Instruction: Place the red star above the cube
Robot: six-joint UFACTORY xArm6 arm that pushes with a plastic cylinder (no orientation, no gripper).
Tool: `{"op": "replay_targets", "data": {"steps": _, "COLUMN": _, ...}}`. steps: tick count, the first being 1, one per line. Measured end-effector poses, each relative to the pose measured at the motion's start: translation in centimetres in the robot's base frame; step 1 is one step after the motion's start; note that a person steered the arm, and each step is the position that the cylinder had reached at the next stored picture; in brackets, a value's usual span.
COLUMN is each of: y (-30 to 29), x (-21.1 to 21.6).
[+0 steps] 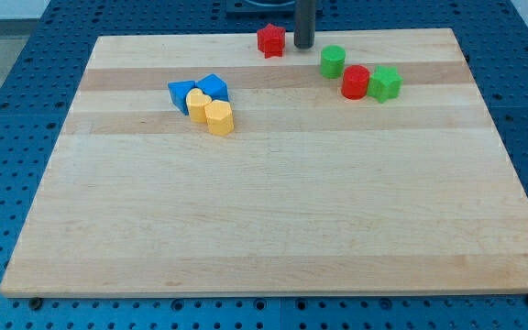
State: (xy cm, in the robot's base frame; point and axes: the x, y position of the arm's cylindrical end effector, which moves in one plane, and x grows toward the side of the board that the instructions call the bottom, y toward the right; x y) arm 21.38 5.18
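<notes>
The red star (270, 39) lies near the board's top edge, at the view's top centre. My tip (302, 46) stands just to the star's right, close to it; I cannot tell if they touch. The blue cube (213, 87) sits lower left of the star, in a cluster with a blue triangular block (181, 95), a yellow heart-like block (199, 104) and a yellow hexagonal block (219, 117).
At the view's upper right lie a green cylinder-like block (333, 61), a red cylinder (356, 82) and a green star-like block (385, 83). The wooden board (273, 229) rests on a blue perforated table.
</notes>
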Motion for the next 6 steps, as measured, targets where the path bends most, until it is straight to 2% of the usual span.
{"op": "replay_targets", "data": {"steps": 1, "y": -0.7, "x": -0.3}}
{"op": "replay_targets", "data": {"steps": 5, "y": -13.3, "x": 0.2}}
{"op": "replay_targets", "data": {"steps": 6, "y": -12.4, "x": 1.1}}
